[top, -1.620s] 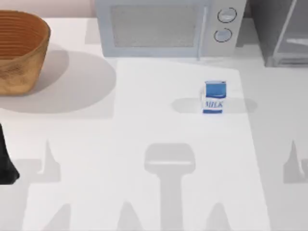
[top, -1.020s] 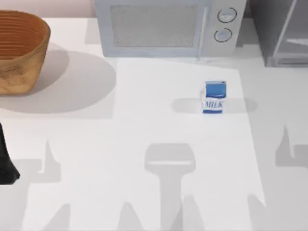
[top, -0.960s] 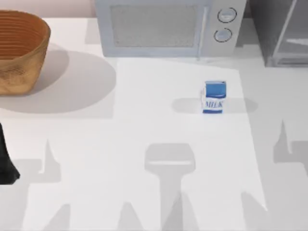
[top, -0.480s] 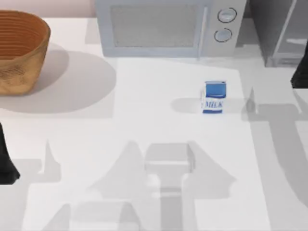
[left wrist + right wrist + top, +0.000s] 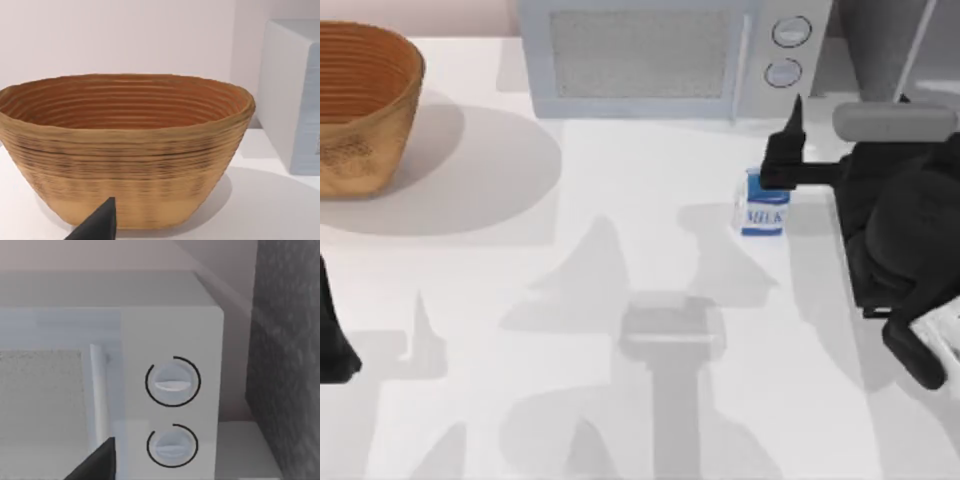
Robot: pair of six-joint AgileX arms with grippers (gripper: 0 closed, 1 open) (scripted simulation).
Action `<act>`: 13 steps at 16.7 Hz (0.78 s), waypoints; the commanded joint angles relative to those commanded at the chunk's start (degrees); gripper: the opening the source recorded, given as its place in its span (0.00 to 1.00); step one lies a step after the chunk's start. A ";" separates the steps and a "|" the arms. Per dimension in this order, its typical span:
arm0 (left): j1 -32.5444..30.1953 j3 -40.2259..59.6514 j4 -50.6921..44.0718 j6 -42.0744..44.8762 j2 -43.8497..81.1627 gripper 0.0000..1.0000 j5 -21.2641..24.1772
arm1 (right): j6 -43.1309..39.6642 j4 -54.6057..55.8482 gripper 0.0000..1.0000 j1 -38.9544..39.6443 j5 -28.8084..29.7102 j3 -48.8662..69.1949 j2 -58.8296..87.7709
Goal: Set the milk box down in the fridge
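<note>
Top view puts the milk box (image 5: 764, 212) upright on the white bench (image 5: 620, 260), right of centre and just below the microwave (image 5: 660, 55). The right end effector (image 5: 788, 155) hangs over the carton's upper edge, its dark arm reaching in from the right side of the frame. One pointed finger stands up beside the knobs and a dark block covers the carton's top corner. I cannot tell whether those fingers are spread or pressed together, nor whether they touch the carton. That placement reads as a lining-up for a grasp from the front.

The fridge (image 5: 880, 40) fills the upper right corner, only its lower edge hidden behind the arm, so the carton has a short way to go.

The left end effector (image 5: 332, 340) sits parked at the left edge, its fingers' state unclear; its wrist view faces the wicker basket (image 5: 125, 145).

By count: one carton, one basket, one microwave with two round knobs (image 5: 172, 380), one fridge.
</note>
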 joint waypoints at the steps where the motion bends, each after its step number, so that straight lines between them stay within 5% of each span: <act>1: 0.00 0.00 0.00 0.00 0.00 1.00 0.00 | 0.08 3.32 1.00 1.36 1.45 1.46 5.10; 7: 0.00 0.00 0.00 0.00 0.00 1.00 0.00 | 0.52 18.39 1.00 7.63 8.00 8.00 28.48; 13: 0.00 0.00 0.00 0.00 0.00 1.00 0.00 | 0.67 22.05 1.00 9.20 9.58 9.57 34.27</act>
